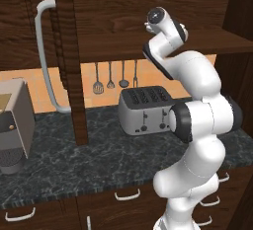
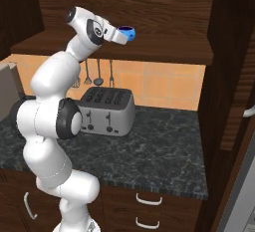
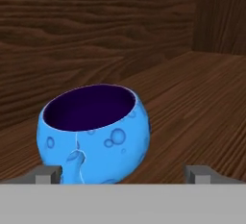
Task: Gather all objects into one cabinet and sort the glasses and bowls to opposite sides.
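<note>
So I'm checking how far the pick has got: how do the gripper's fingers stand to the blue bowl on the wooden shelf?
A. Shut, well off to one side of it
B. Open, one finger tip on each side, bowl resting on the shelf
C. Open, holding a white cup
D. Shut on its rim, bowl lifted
B: in the hand view the gripper is open, its tips apart either side of the blue bowl, which sits on the wooden shelf.

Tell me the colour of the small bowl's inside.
Dark purple inside the blue bowl, which has a bright blue, bubble-patterned outside; the hand view shows it best.
</note>
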Motion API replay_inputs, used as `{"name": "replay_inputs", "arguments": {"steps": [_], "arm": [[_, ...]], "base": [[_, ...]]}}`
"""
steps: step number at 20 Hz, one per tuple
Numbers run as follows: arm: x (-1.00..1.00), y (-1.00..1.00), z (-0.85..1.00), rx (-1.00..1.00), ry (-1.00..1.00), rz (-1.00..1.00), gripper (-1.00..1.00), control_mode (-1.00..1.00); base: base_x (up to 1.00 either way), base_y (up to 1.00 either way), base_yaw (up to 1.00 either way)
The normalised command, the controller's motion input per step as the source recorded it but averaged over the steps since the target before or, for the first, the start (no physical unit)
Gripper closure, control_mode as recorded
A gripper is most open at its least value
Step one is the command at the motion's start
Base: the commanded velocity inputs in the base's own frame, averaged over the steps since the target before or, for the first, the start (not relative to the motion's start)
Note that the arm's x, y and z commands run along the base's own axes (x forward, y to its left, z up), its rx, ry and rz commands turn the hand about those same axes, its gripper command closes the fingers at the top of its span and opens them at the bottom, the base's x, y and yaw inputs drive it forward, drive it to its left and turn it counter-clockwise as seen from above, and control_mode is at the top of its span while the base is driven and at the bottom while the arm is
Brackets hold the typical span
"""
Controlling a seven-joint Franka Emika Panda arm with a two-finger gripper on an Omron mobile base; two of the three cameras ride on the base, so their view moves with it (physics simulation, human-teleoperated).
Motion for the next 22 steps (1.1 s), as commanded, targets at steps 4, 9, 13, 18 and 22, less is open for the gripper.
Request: {"name": "replay_inputs", "arguments": {"steps": [4,9,13,18,22], "arm": [[0.18,0.04,-0.18,-0.02,0.0,-0.05,1.0,-1.0],[0.08,0.02,-0.08,-0.01,0.0,-0.03,1.0,-1.0],[0.0,0.0,0.0,0.0,0.0,-0.01,1.0,-1.0],[0.0,0.0,0.0,0.0,0.0,0.0,1.0,-1.0],[0.0,0.0,0.0,0.0,0.0,0.0,1.0,-1.0]], "base": [[0.0,0.0,0.0],[0.0,0.0,0.0],[0.0,0.0,0.0],[0.0,0.0,0.0],[0.0,0.0,0.0]]}}
